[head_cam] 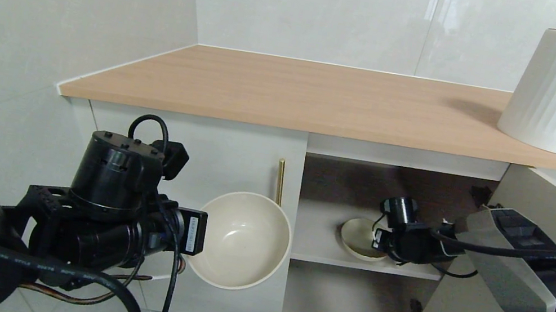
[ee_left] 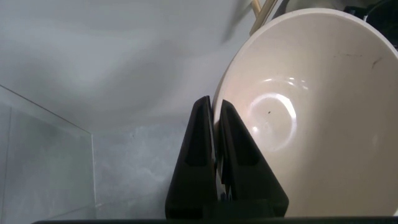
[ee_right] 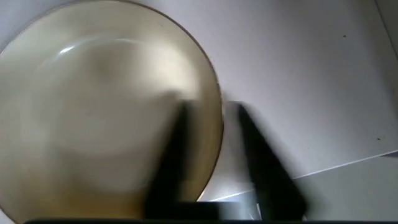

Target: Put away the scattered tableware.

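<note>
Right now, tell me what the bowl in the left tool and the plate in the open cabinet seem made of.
Bowl: cream, glossy, likely glazed ceramic or melamine; a bright ring of glare sits in its base. Plate: pale yellowish, smooth, soft sheen; ceramic or plastic, the look leaves it open.

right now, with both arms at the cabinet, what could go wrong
1. The left gripper pinches the bowl only by its rim, and the bowl is tipped on its side. It could slip, or knock the brass handle on the closed door just behind it.
2. The right gripper sits open astride the rim of the plate on the shelf. A careless pull back might drag the plate toward the shelf edge.
</note>
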You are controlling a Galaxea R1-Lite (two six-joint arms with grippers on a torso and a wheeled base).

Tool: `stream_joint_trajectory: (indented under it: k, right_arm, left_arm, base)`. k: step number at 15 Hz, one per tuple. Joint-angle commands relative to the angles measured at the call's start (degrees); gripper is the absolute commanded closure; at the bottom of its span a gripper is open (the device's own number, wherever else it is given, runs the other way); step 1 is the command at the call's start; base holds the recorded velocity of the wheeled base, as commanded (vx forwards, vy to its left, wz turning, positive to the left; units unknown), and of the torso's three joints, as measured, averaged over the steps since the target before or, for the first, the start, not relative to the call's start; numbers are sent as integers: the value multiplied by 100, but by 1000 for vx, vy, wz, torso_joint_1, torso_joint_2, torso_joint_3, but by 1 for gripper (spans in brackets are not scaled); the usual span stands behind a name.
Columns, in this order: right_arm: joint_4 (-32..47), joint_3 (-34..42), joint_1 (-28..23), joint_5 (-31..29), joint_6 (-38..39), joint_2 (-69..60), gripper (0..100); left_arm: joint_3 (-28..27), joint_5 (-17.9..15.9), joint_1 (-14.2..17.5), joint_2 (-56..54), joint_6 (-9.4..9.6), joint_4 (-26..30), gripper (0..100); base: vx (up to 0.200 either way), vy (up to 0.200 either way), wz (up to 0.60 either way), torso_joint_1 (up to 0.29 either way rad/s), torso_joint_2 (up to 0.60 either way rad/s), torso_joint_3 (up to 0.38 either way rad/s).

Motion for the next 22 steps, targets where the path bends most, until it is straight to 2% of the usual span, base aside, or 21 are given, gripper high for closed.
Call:
stream_joint_trajectory:
  k: [1, 4, 6, 7, 9, 12, 15, 16, 18, 20, 22]
  right_arm:
    - [-12, 0, 3, -6, 6, -27, 0]
    - [-12, 88, 56, 3, 58, -133, 0]
    - [-39, 1002, 179, 56, 155, -1038, 0]
    - [-56, 1582, 276, 302, 155, -1636, 0]
    - [-56, 2286, 522, 873, 49, -2286, 0]
    - [-48, 2707, 539, 1339, -161, -2831, 0]
    - [-30, 3270, 654, 1673, -364, -3464, 0]
    - [-12, 3824, 821, 1875, -416, -4009, 0]
    - [-12, 4474, 926, 2516, -513, -4870, 0]
    - [40, 4641, 1102, 2807, -504, -5248, 0]
    - [471, 4623, 1655, 2850, -487, -5608, 0]
  left_arm:
    - [-1, 3, 0, 1, 1, -3, 100]
    - [-1, 3, 0, 10, 1, -3, 100]
    - [8, -5, 0, 27, 1, -3, 100]
    - [8, -5, 0, 106, 45, -3, 100]
    - [-45, -5, -18, 186, 168, -3, 100]
    - [-106, -5, -106, 203, 256, -3, 100]
    - [-159, -5, -220, 423, 494, -3, 100]
    - [-150, 3, -326, 590, 573, 6, 100]
    - [-168, 3, -537, 801, 582, -3, 100]
    - [-168, 3, -581, 924, 617, -3, 100]
    - [-150, 12, -686, 924, 696, -3, 100]
  base:
    - [0, 0, 0, 0, 0, 0]
    - [0, 0, 0, 0, 0, 0]
    - [0, 0, 0, 0, 0, 0]
    - [0, 0, 0, 0, 0, 0]
    - [0, 0, 0, 0, 0, 0]
    - [0, 0, 0, 0, 0, 0]
    - [0, 0, 0, 0, 0, 0]
    - [0, 0, 0, 0, 0, 0]
    - [0, 0, 0, 0, 0, 0]
    - [0, 0, 0, 0, 0, 0]
    - [0, 0, 0, 0, 0, 0]
